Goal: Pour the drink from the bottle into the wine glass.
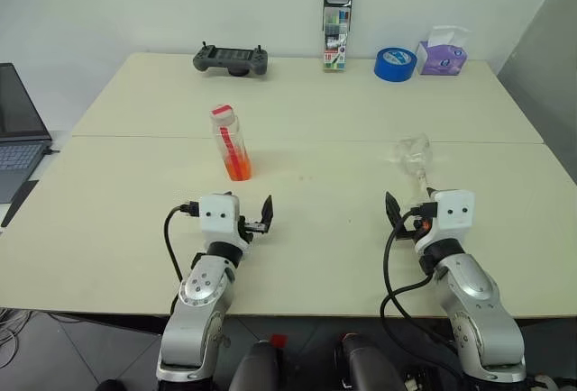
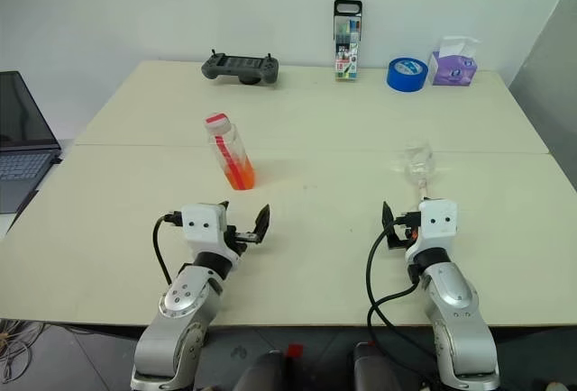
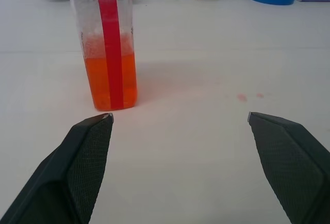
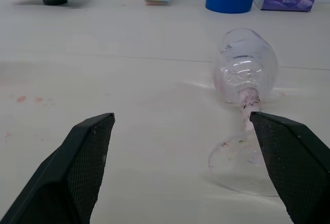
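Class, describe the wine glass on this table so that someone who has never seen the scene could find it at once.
Start at the cream table and look at its near half, just ahead of the right gripper. There lies the wine glass, a small clear stemmed glass, empty. Unlike the bottle ahead of the left gripper, it holds no orange drink and has no label.

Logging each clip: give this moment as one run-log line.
left pincer: open, empty | right pincer: open, empty | bottle: upright, capped | wine glass: on its side, no drink in it
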### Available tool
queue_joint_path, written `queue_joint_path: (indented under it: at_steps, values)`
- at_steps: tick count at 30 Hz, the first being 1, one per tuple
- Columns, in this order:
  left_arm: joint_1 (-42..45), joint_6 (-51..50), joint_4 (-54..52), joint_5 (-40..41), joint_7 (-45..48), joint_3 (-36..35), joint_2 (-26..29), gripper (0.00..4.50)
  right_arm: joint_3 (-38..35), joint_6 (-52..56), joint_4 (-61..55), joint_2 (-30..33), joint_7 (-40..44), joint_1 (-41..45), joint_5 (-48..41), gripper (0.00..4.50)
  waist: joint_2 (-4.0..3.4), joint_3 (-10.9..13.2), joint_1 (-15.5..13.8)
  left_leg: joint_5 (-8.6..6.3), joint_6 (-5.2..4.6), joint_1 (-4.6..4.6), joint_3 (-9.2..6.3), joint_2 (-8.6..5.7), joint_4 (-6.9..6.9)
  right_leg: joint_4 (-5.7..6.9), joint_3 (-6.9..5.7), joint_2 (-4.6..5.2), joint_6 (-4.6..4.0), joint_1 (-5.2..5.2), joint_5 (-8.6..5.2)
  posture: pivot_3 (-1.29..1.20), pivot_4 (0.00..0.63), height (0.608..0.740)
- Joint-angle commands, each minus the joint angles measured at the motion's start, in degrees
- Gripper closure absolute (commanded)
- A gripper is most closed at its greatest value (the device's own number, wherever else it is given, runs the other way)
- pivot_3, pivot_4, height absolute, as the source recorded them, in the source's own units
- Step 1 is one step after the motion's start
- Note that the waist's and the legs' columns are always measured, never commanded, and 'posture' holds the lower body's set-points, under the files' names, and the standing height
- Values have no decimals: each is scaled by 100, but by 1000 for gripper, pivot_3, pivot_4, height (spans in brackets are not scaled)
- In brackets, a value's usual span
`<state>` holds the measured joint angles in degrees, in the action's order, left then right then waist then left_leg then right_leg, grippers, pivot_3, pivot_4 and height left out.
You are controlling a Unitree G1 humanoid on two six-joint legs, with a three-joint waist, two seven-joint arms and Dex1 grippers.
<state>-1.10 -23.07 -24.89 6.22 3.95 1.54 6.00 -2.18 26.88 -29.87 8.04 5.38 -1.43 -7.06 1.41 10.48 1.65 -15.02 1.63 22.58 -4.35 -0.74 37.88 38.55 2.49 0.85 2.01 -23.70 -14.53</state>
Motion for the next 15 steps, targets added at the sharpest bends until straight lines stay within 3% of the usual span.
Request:
queue_joint_path:
  at_steps: [1, 7, 10, 15]
  values:
    - [53, 187, -152, -45, 20, -77, 36, 21, -5, -47, -303, -17, -2, -16, -34, 0, 0, 0, 0, 0, 0, 0, 0, 0, 0, 0, 0, 0, 0, 0, 0, 0, 150, 740]
    - [26, 286, -210, -213, -239, -253, 1, 21, 43, -52, -353, -37, 5, -72, -37, 0, 0, 0, -1, 0, 0, 0, -1, 0, 0, 0, 0, 1, 0, 0, 0, 0, 150, 740]
    - [185, 276, -226, -305, -335, -211, -43, 21, 414, -212, -373, 348, 476, 33, 86, 0, 0, 0, 0, 0, 0, 0, 1, -1, 0, -1, 1, 1, 0, 1, 0, 0, 150, 740]
    - [877, 175, 48, -637, -895, -330, -249, 21, 840, 303, -180, 570, 1196, 1161, -354, 0, 1, 1, 2, 0, -1, -5, -1, 0, 4, -2, -4, -19, 5, 7, -3, 0, 150, 740]
